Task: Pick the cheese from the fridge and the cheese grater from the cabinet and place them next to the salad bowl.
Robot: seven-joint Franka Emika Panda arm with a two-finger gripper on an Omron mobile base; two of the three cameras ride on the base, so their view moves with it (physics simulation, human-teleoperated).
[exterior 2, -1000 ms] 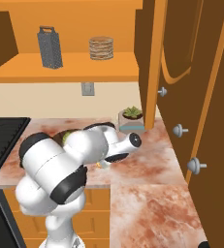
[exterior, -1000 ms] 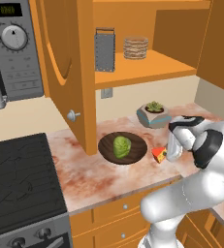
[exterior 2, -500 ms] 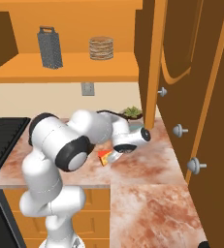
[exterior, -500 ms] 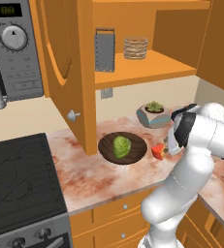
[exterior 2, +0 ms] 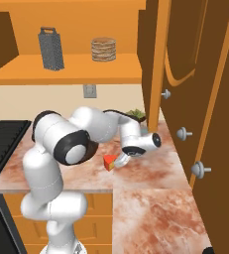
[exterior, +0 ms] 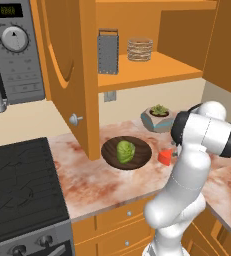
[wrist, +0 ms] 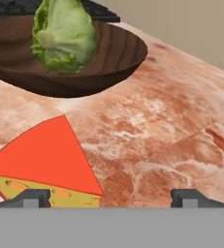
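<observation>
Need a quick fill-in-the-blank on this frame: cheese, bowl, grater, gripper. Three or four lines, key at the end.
1. The cheese lies on the ___ beside the salad bowl.
2. The cheese grater stands on the cabinet shelf beside a round woven ___.
3. The salad bowl holds a green leafy ___.
4. The gripper jaws are ___, with the cheese released ahead of the left one.

Missing words: counter; basket; head; open

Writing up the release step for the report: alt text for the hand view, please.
An orange-red cheese wedge with a yellowish face lies on the marbled pink counter ahead of the left of the two open dark fingers, apart from a shallow dark brown bowl holding a green lettuce head.
</observation>
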